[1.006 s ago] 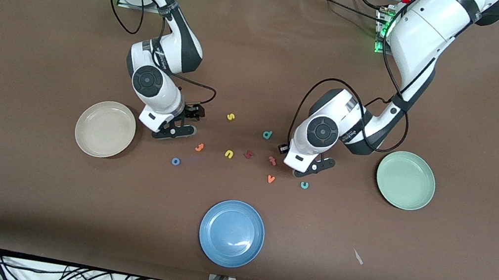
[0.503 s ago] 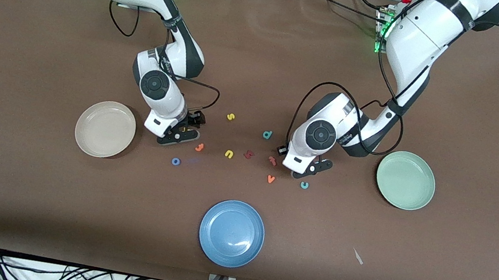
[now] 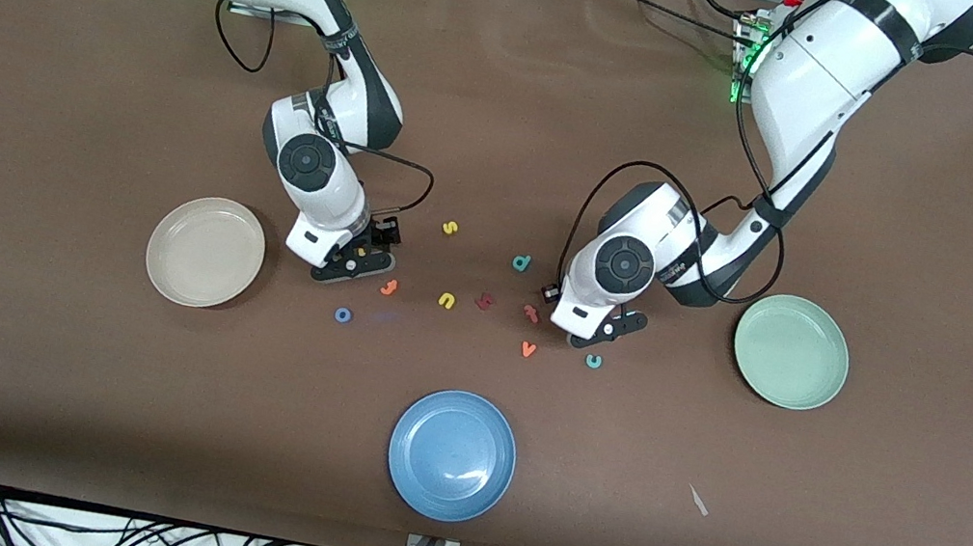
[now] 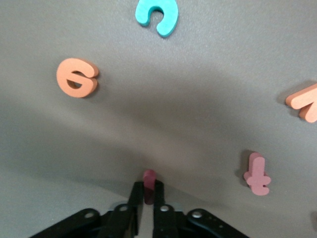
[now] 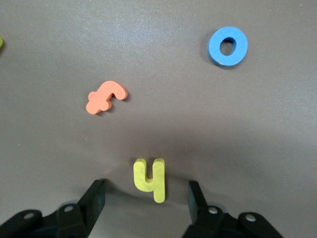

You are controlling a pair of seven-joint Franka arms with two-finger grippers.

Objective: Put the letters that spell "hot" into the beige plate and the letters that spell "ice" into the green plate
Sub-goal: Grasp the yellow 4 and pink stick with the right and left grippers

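Letters are lying between the beige plate [image 3: 205, 252] and green plate [image 3: 791, 352]. Left gripper [image 4: 144, 208] is pinching the dark red i [image 4: 148, 186] on the table [image 3: 46, 96]; right gripper [image 5: 147, 201] is straddling the yellow h [image 5: 150, 178], fingers wide. No brand is readable.

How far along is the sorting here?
Nothing delivered: beige plate and green plate hold no letters. Left gripper has shut on the dark red i; right gripper brackets the yellow h, fingers apart. All the letters remain.
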